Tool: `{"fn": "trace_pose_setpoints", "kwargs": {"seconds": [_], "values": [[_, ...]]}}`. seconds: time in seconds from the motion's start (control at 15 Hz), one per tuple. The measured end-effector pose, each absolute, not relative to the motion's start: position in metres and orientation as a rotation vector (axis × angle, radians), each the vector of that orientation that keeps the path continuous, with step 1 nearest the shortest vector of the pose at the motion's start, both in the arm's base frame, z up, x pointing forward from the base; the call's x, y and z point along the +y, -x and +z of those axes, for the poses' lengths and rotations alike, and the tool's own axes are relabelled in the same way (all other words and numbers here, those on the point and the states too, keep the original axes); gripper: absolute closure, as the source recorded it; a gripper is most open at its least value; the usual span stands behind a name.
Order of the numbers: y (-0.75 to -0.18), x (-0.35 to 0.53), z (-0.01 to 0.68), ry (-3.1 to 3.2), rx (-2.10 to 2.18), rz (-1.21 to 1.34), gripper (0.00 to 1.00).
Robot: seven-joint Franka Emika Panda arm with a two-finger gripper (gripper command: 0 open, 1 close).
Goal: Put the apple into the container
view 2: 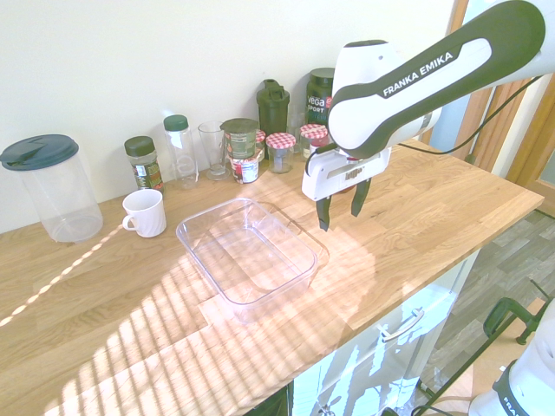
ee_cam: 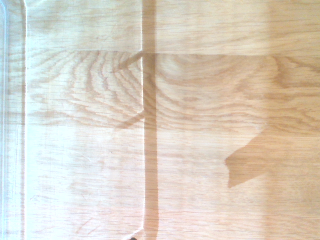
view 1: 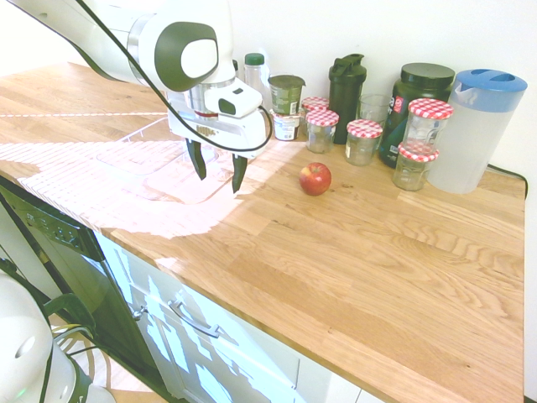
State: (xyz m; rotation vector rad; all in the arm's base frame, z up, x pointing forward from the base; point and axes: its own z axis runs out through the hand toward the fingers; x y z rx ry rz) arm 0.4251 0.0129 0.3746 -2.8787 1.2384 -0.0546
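Note:
The small red apple (view 1: 315, 178) rests on the wooden counter, in front of the row of jars. It is hidden behind the arm in the second exterior view. The container (view 2: 290, 230) is a clear, shallow rectangular tub lying empty on the counter, faint in the sunlight in the first exterior view (view 1: 143, 134). My gripper (view 1: 218, 168) hangs open just above the wood between the tub's edge and the apple, pointing down with nothing between its fingers (view 2: 340, 208). The wrist view shows bare wood and a strip of the container's rim (ee_cam: 12, 125).
Along the wall stand jars with red-checked lids (view 1: 364, 138), a black shaker (view 1: 346, 84), a dark green tub (view 1: 419, 92) and a blue-lidded pitcher (view 1: 478, 126). A white mug (view 2: 144, 212) and a glass (view 2: 211, 149) stand behind the container. The counter's front edge (view 1: 252, 294) is close.

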Motion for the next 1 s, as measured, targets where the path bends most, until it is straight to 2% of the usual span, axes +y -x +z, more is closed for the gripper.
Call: {"fn": "trace_pose_setpoints", "kwargs": {"seconds": [0.33,0.6,1.0], "values": [[-0.443,-0.003,0.397,2.854,1.256,-0.108,0.0],[-0.501,-0.069,0.431,2.847,1.329,-0.125,0.0],[-0.566,-0.136,0.414,2.907,1.332,-0.01,0.0]]}}
